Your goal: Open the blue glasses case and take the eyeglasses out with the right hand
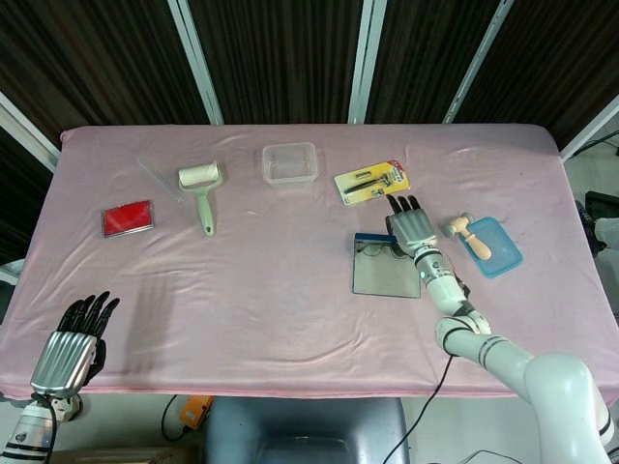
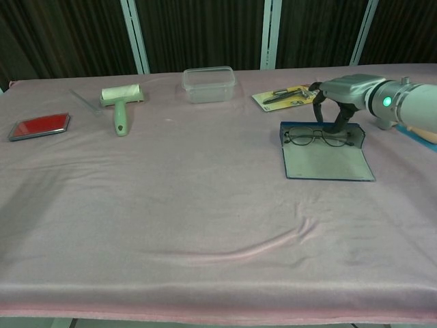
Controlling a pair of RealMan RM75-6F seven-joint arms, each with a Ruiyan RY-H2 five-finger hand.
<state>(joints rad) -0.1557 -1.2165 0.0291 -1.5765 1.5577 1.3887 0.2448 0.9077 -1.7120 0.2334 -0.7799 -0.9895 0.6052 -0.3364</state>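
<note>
The blue glasses case (image 1: 386, 274) (image 2: 328, 162) lies open on the pink cloth, its grey lining up. The eyeglasses (image 1: 373, 248) (image 2: 316, 138) lie in its far part, against the low blue back wall. My right hand (image 1: 412, 226) (image 2: 345, 89) hovers over the case's far right corner with its fingers (image 2: 339, 119) pointing down to the back wall beside the glasses. The thumb stands apart and nothing is held. My left hand (image 1: 75, 340) hangs off the table's near left corner, fingers stretched, holding nothing.
A yellow blister pack (image 1: 371, 182) (image 2: 285, 97) lies just beyond the right hand. A blue tray (image 1: 499, 251) with a wooden tool sits to its right. Further left are a clear plastic box (image 1: 290, 162), a lint roller (image 1: 200, 190) and a red card (image 1: 128, 217).
</note>
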